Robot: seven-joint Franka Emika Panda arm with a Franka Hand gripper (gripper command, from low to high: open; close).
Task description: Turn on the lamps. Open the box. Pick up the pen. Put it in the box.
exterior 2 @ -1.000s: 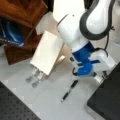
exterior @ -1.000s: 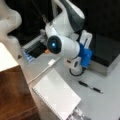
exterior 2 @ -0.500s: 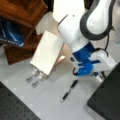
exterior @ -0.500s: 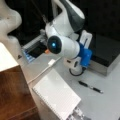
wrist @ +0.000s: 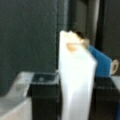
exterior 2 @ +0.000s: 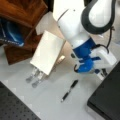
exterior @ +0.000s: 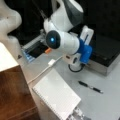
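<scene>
Pen, slim black with silver-grey middle [exterior: 90,86], lay flat on the pale grey surface [exterior: 110,105], untouched; also visible in a front view [exterior 2: 69,90]. Wide flat box with black lid and silver-grey sides [exterior: 106,53] sat at a front view's right, lid down, closed. In a front view its dark corner [exterior 2: 108,100] was just beside the pen, not touching. White-and-blue claw [exterior: 83,47] hung at the box's near edge, above the pen and well apart from it; could not tell whether its jaws were parted or clenched. Wrist view showed a pale white upright slab [wrist: 75,82], probably a claw finger, against something dark. Pale cream lampshade [exterior: 7,21] stood at a front view's left. White spiral notebook [exterior: 56,96] and white cable with square plug [exterior: 51,63] lay left of the pen.
</scene>
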